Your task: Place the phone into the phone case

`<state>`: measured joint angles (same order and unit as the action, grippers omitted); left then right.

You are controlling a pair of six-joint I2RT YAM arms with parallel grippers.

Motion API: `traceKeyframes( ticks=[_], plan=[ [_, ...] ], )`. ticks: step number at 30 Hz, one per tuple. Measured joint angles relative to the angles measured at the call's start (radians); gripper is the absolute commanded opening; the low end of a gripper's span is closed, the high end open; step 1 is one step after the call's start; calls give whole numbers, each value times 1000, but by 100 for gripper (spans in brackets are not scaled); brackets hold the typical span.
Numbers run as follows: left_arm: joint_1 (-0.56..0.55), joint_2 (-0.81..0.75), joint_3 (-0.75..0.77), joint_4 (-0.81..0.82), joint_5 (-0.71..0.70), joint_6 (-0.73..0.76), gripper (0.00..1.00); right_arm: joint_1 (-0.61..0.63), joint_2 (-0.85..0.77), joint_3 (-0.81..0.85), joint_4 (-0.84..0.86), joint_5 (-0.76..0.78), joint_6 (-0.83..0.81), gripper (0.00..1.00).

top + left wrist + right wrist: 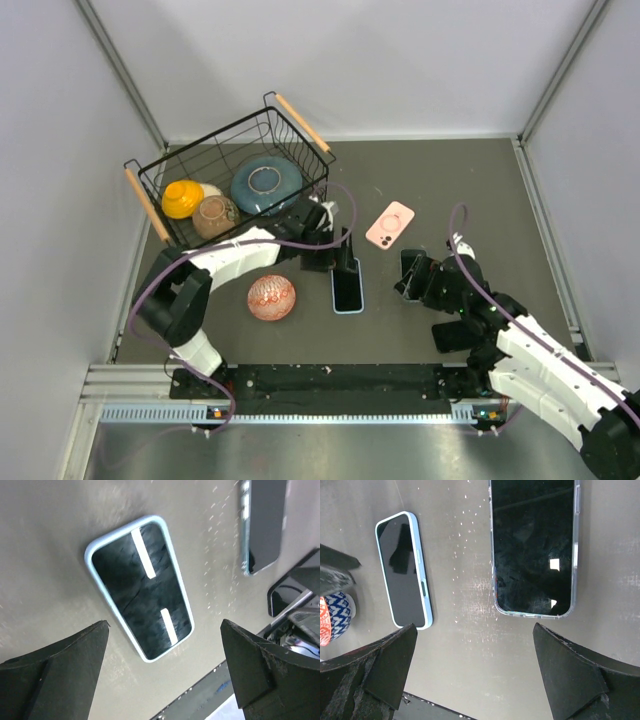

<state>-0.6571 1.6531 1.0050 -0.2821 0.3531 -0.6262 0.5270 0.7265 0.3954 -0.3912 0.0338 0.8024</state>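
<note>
A dark-screened phone with a light blue rim [348, 291] lies flat on the table, screen up. It also shows in the left wrist view [140, 587] and the right wrist view [402, 570]. A pink phone case [390, 225] with a ring on its back lies farther back, to the right. A second dark phone in a clear case [532, 545] lies under my right gripper [411, 279]. My left gripper [344, 262] hovers open over the blue-rimmed phone's far end [165, 625], holding nothing. My right gripper [474, 627] is open and empty.
A black wire basket [160, 205] at the back left holds a yellow bowl, a brown bowl and a blue plate. A red patterned bowl [271, 297] sits left of the blue-rimmed phone. The clear-cased phone also shows in the left wrist view [262, 525].
</note>
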Motion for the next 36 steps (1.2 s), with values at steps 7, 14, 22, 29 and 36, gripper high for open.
traceKeyframes(
  ticks=[7, 14, 22, 29, 36],
  plan=[
    [-101, 31, 312, -206, -241, 163, 98, 0, -16, 6, -2, 3, -26, 99],
    [-118, 209, 534, -272, -348, 294, 99, 0, -88, 4, -15, -1, -35, 99],
    [-114, 471, 772, -317, -346, 409, 99, 0, -260, -64, -31, -4, -33, 99],
    [-114, 583, 893, -320, -277, 450, 99, 0, -364, -73, -46, -6, -36, 99],
    [-114, 679, 978, -317, -236, 453, 99, 0, -369, -60, -77, 14, -63, 99]
  ],
)
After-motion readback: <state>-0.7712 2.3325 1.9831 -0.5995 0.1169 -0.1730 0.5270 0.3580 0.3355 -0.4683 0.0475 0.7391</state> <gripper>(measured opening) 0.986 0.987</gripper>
